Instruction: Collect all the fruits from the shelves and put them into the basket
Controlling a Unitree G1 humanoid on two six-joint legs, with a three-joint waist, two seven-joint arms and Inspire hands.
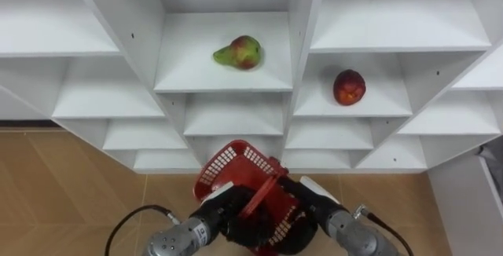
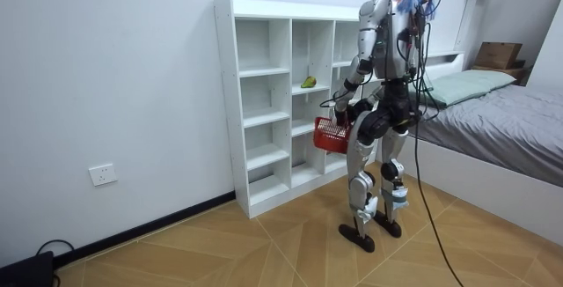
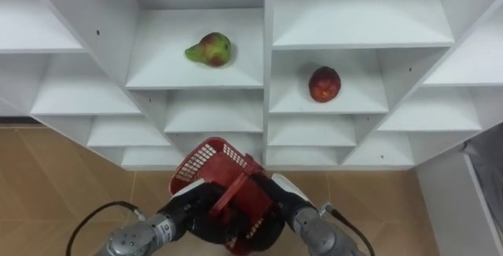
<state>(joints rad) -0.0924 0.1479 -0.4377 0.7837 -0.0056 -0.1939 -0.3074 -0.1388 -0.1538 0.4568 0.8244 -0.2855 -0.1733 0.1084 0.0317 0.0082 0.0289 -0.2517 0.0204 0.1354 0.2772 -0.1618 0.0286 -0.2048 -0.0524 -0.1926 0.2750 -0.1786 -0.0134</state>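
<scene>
Left hand (image 1: 222, 209) low centre in the eye views, dark fingers curled onto the basket (image 1: 233, 164) from its left side, by the lower end of the handle (image 1: 263, 195). Right hand (image 1: 310, 195) sits against the basket's right side with its white back plate up; can't tell if it grips. Both forearms come in from the bottom edge and meet at the basket, which has its mouth facing up

Basket: red plastic, lattice walls, rounded rim, flat strap-like handle running across it

Eye views look down into the white shelving unit (image 1: 305, 20): smooth flat boards, square compartments. Pear (image 1: 240, 52), green with a red blush, lies on its side in the middle column, stem end to the left. Peach (image 1: 349, 87), round and dark red, sits one column right and one shelf lower. Both well apart from the basket and the hands

Room view adds the stance: robot upright on both feet, facing the unit from close up, left arm bent, basket held at hip height in front. Herringbone wood floor (image 2: 264, 252), wall socket (image 2: 103, 174) on the room view's left, bed (image 2: 501, 120) with grey cover on its right
</scene>
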